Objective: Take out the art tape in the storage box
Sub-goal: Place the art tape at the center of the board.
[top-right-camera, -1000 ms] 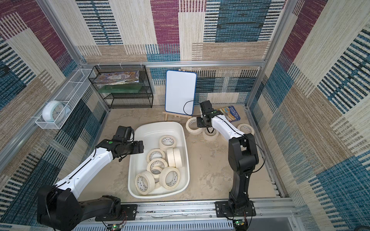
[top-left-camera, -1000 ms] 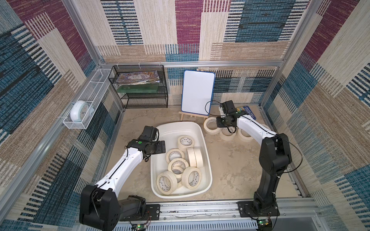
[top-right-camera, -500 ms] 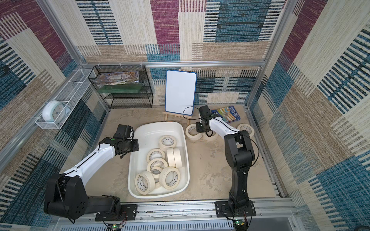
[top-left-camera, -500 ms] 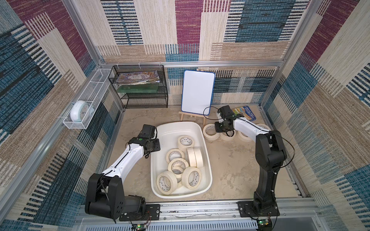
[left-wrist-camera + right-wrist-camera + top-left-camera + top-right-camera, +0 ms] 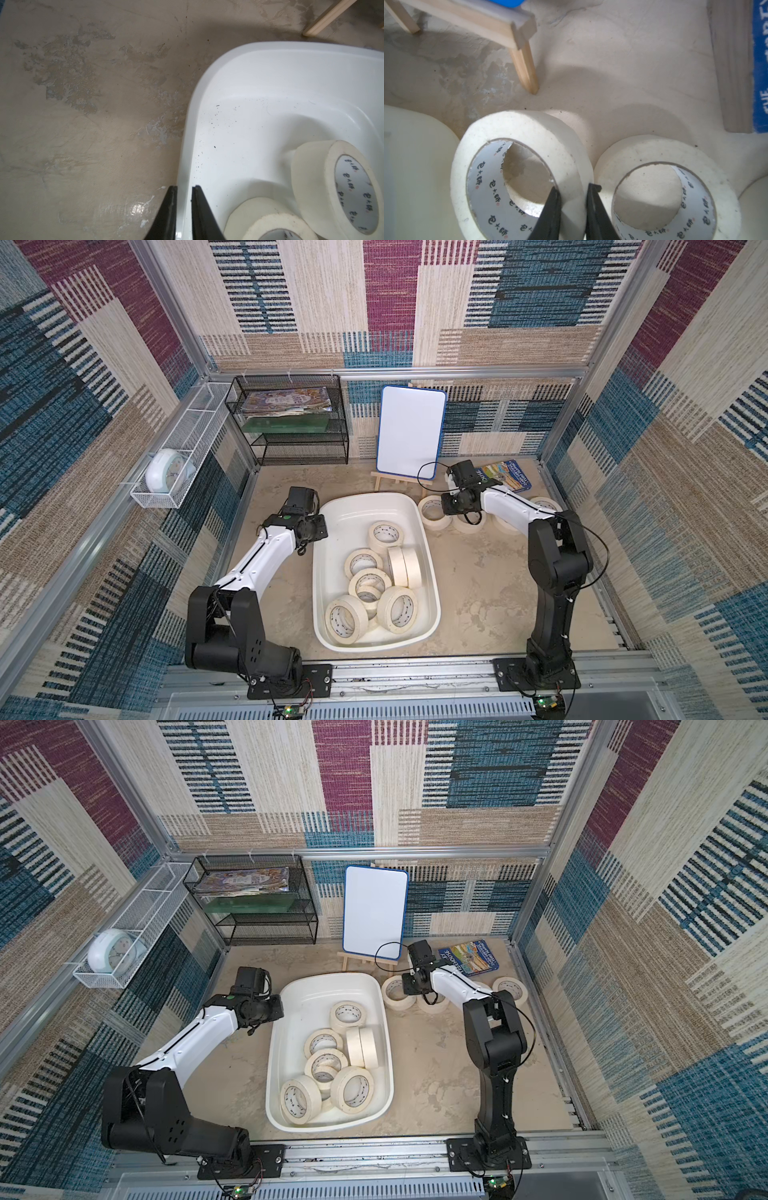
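Beside storage box (image 5: 353, 514), right tool (image 5: 576, 188) grips art tape (image 5: 529, 128).

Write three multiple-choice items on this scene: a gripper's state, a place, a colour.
1. The left gripper is: A. wide open; B. nearly shut on empty air; C. shut on the rim of the large white plastic storage box.
2. The pale blue round alarm clock lies: A. in the white wire basket on the wall; B. in the storage box; C. in the left gripper.
3. The frame of the upright rectangular whiteboard is: A. red; B. blue; C. green.
B: the left wrist view shows its jaws empty above the rim. A: both top views show it inside the mesh. B: a blue edge rings the board.
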Motion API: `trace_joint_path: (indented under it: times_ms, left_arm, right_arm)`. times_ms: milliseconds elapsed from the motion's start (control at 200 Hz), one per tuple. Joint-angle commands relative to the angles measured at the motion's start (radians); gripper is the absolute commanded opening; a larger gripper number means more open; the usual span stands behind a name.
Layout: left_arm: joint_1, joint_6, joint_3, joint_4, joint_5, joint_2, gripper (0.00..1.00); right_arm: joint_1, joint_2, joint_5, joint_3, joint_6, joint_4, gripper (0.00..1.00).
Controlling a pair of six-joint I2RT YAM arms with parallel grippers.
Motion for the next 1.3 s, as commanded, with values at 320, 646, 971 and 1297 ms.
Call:
trace_joint_path:
  times_ms: [320, 646, 971, 1297]
  left_arm:
    - [0.001, 0.009, -0.006, 0.001, 0.044, -0.028, 0.66]
    - [-0.001, 0.010, -0.020, -0.016, 0.064, -0.055, 0.73]
    - [-0.143, 0.043, 0.084, -0.125, 0.019, -0.078, 0.77]
    - [-0.324, 0.079, 0.299, -0.211, 0.034, 0.163, 0.77]
  right_arm:
    - [0.010, 0.020, -0.018, 0.006, 0.006, 0.014, 0.00]
    - [-0.038, 0.016, 0.066, -0.058, -0.010, 0.037, 0.00]
    - [-0.038, -0.074, 0.005, -0.065, -0.012, 0.051, 0.41]
    - [0.048, -0.246, -0.022, -0.148, 0.006, 0.018, 0.44]
